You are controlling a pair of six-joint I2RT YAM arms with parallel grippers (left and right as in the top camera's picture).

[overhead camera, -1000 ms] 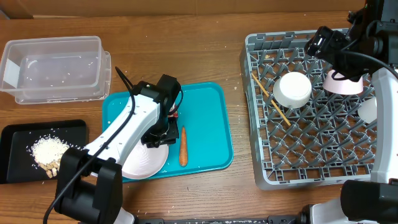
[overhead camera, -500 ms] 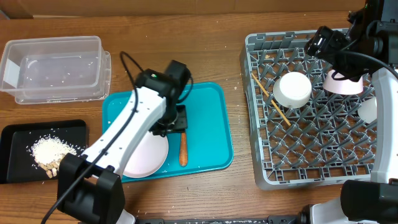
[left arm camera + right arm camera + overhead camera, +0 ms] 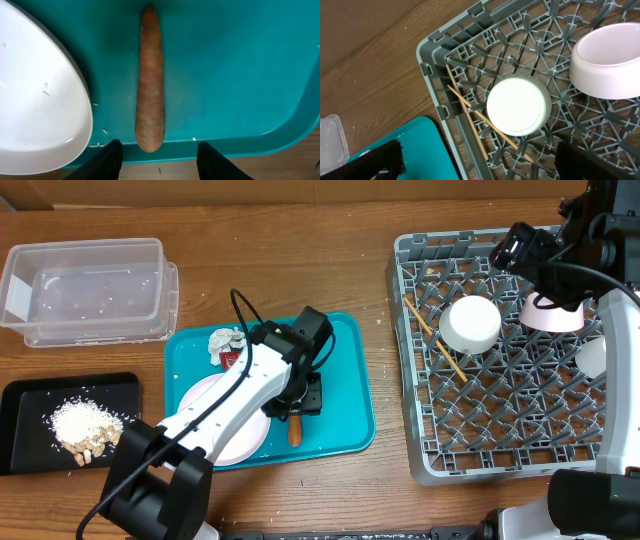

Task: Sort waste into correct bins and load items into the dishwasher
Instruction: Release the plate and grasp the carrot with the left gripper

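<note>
An orange carrot (image 3: pixel 294 431) (image 3: pixel 150 90) lies on the teal tray (image 3: pixel 350 380), right of the pale plate (image 3: pixel 225 420) (image 3: pixel 35 100). My left gripper (image 3: pixel 300 400) (image 3: pixel 160 162) hangs open over it, holding nothing; the carrot's thick end lies just ahead of the gap between its fingers. A foil ball (image 3: pixel 222 340) and a red wrapper (image 3: pixel 231 360) sit at the tray's back left. My right gripper (image 3: pixel 520 246) (image 3: pixel 482 162) stands wide open above the grey dish rack (image 3: pixel 420 430) (image 3: pixel 432 55). The rack holds an upturned white bowl (image 3: pixel 470 325) (image 3: pixel 518 106), a pink bowl (image 3: pixel 550 313) (image 3: pixel 607 62), a cup (image 3: pixel 592 358) and chopsticks (image 3: pixel 435 340) (image 3: pixel 470 107).
A clear plastic tub (image 3: pixel 90 290) stands at the back left, with a few grains in it. In front of it lies a black tray (image 3: pixel 30 395) with a heap of rice scraps (image 3: pixel 80 425). Bare wood separates the teal tray from the rack.
My left gripper has swung right, from over the plate to over the carrot, and its jaws have widened. That uncovered the foil ball and wrapper. The right arm has not moved.
</note>
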